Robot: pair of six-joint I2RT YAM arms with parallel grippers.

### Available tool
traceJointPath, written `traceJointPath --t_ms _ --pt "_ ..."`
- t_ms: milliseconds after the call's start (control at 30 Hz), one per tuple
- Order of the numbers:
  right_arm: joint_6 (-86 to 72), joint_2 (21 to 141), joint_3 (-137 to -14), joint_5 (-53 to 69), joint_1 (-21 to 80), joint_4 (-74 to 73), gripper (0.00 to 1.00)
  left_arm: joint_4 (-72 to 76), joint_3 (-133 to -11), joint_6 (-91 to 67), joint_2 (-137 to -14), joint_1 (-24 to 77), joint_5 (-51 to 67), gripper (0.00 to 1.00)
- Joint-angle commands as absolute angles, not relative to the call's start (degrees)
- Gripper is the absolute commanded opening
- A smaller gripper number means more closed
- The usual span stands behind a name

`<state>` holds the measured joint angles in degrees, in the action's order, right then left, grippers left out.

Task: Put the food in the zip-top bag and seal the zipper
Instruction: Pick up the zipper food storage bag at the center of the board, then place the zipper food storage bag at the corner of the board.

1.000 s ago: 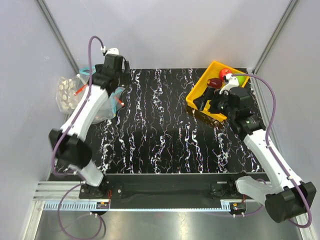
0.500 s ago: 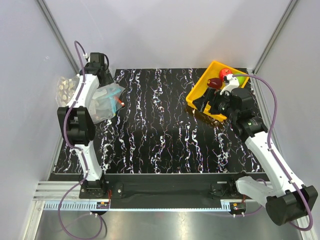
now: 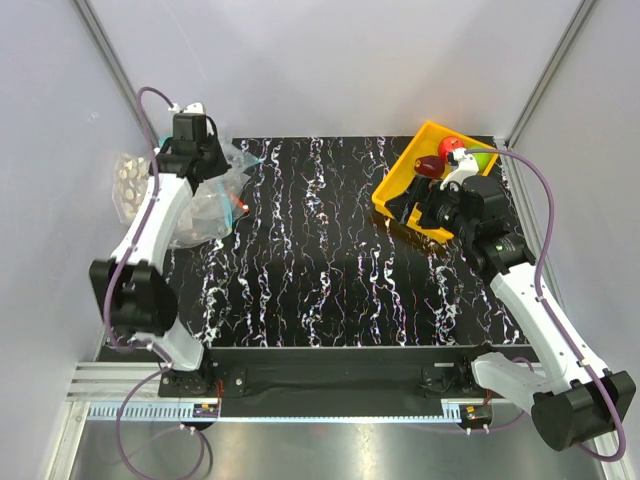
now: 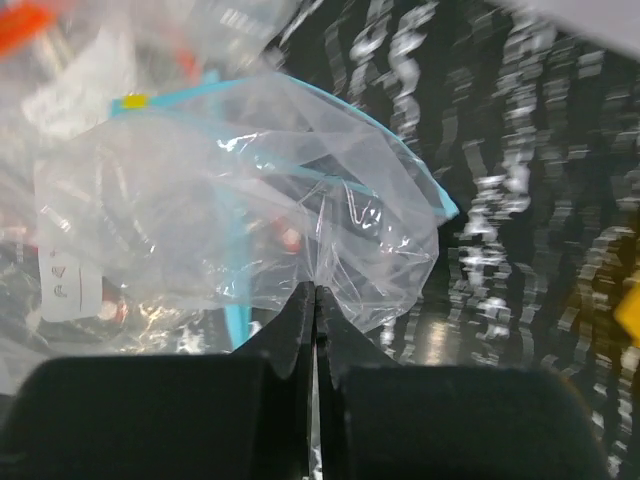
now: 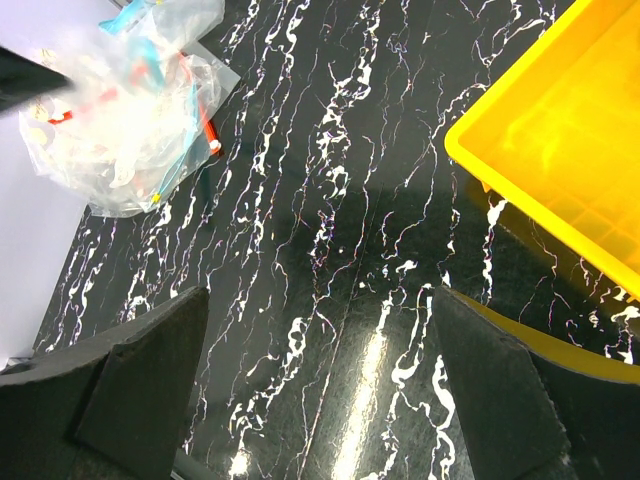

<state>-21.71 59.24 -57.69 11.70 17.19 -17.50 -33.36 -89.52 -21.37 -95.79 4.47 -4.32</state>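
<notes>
The clear zip-top bag (image 4: pixel 250 200) lies crumpled at the table's far left, its teal zipper (image 4: pixel 237 270) curving across it. My left gripper (image 4: pixel 316 290) is shut, pinching a fold of this bag's thin plastic between its fingertips; in the top view the left gripper (image 3: pixel 203 168) sits over the bag (image 3: pixel 222 192). The food is in the yellow tray (image 3: pixel 400 182): a red fruit (image 3: pixel 447 147), a green one (image 3: pixel 481 160) and a maroon one (image 3: pixel 425 164). My right gripper (image 5: pixel 320 300) hangs open and empty over the black table beside the tray; in the top view the right gripper (image 3: pixel 416 212) is at the tray's near side.
Other clear bags with red-orange strips (image 4: pixel 22 16) are piled behind the zip-top bag, and a white-dotted bag (image 3: pixel 127 182) lies off the table's left edge. The yellow tray (image 5: pixel 560 150) stands at the far right. Grey walls close in the left, right and back.
My left gripper went from open to shut, closing on the bag's plastic, and the left arm shifted over the bag pile. The right arm stayed still.
</notes>
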Motion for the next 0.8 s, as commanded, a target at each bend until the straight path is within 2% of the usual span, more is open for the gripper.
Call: traceJointPath --t_ms 0,267,433,600,767 --pt "-21.8 59.2 -58.4 12.7 17.0 -17.1 1.0 -29.4 -90.3 -19.1 -86.8 7.4 -1.9 0.0" --pt "-21.9 60.2 -60.2 13.3 17.0 -18.0 1.0 -33.7 -96.9 -23.9 -84.4 6.6 15.1 0.0" --pt "-21.6 59.9 -60.3 12.8 17.0 -18.3 1.0 -33.1 -98.2 -25.0 -83.9 3.9 14.2 0.0" --pt "-21.2 60.3 -61.2 13.4 17.0 -18.2 1.0 -29.6 -98.8 -30.4 -87.4 -4.7 13.5 0.0" --pt "-20.7 60.9 -62.6 13.9 17.0 -17.9 1.0 -27.1 -104.0 -32.3 -92.6 -8.4 3.0 0.0"
